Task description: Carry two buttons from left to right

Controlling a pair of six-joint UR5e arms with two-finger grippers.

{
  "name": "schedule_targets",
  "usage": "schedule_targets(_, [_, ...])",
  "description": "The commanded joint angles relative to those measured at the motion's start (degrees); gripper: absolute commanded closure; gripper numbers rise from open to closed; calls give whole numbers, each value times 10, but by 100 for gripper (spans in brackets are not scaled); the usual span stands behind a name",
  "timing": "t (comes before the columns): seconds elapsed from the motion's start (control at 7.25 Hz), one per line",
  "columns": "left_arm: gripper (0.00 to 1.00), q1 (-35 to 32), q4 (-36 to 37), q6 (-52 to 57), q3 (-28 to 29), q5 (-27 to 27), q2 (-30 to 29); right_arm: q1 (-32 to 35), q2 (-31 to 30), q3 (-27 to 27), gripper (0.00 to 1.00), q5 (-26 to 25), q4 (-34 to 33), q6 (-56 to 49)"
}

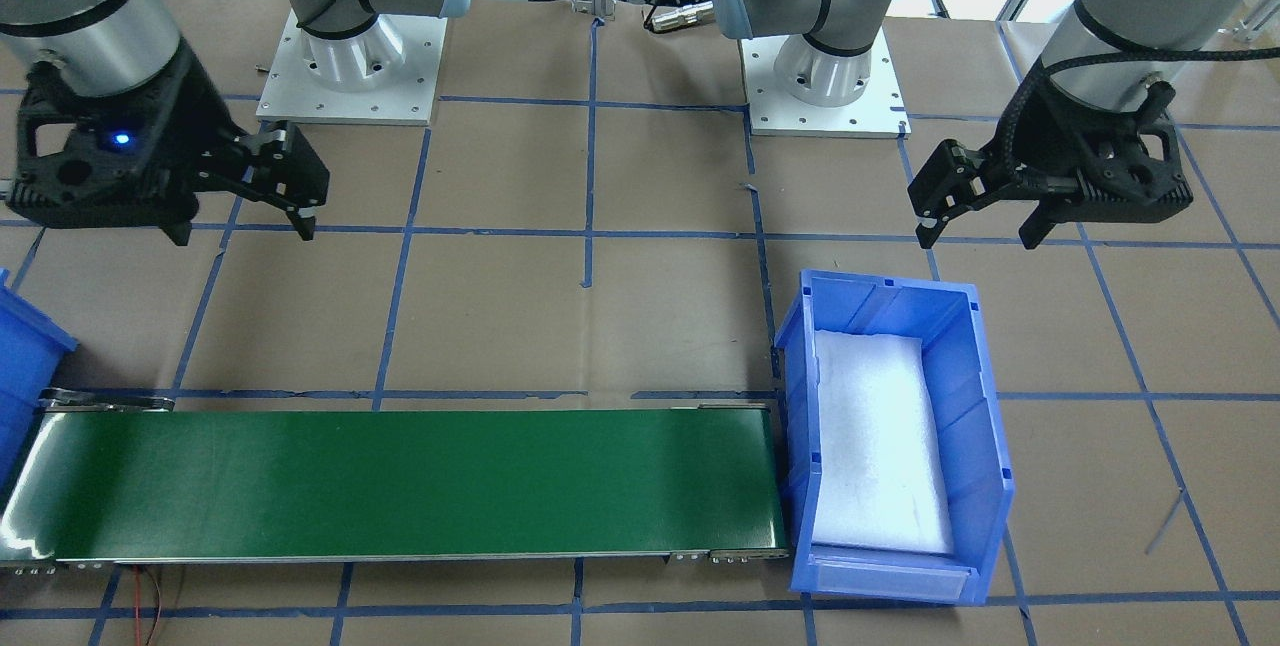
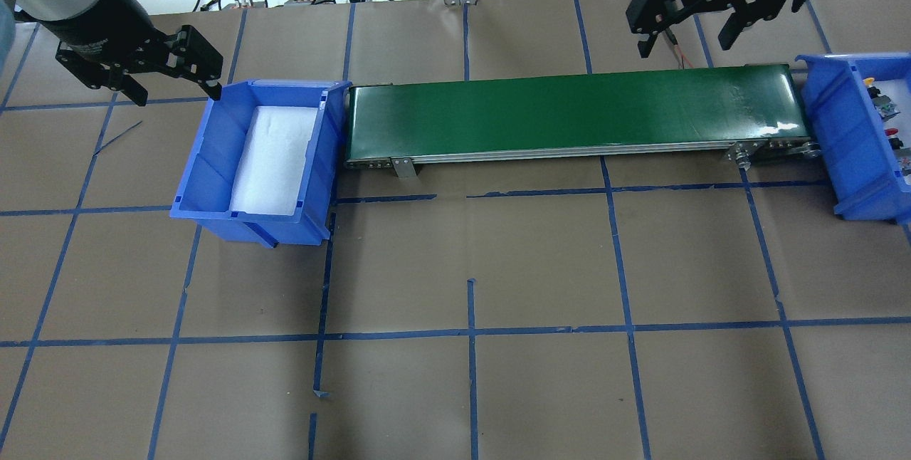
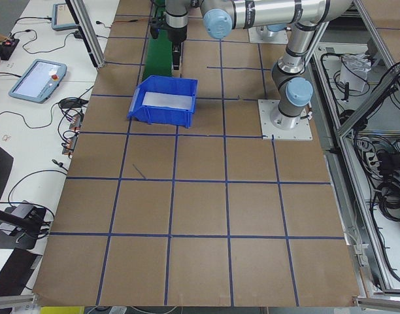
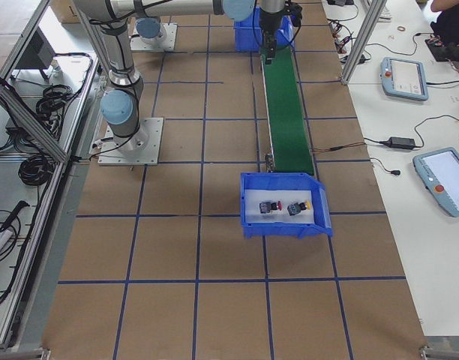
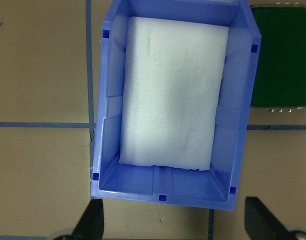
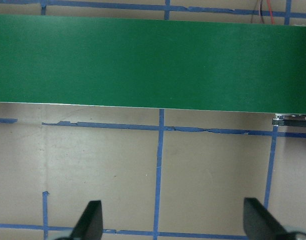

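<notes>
1. Brown and crossed by blue tape lines (image 2: 471, 374), the table (image 2: 541, 389) carries a green conveyor belt (image 2: 569, 115), which is laid from left to right near the table's far edge.
2. A blue bin is set at each end of the belt: the left bin (image 2: 213, 154) and the right bin (image 2: 833, 132). Each is lined with white foam (image 2: 274, 154).
3. The red button (image 4: 268, 207) and the yellow button (image 4: 297, 208) are both found in the right bin, resting on its foam. They are placed side by side but apart, the red one nearer the robot's edge of the table and the yellow one nearer the far edge.
4. The left gripper (image 2: 176, 95) is held in the air near the left bin and is touched by nothing. Its jaws are spread wide, and the bin is seen beyond them in the left wrist view.
5. The right gripper (image 2: 685, 47) is held in the air near the right part of the belt. Its jaws are likewise spread wide, with the belt and the taped table seen below them.
</notes>
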Motion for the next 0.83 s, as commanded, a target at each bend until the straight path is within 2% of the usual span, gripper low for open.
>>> schedule_targets(0.0, [0,5,6,0,0,-14,6,26,1,1,0,-2,-2,50])
schedule_targets(0.69, [0,5,8,-5,-7,-10,6,26,1,3,0,-5,-2,51])
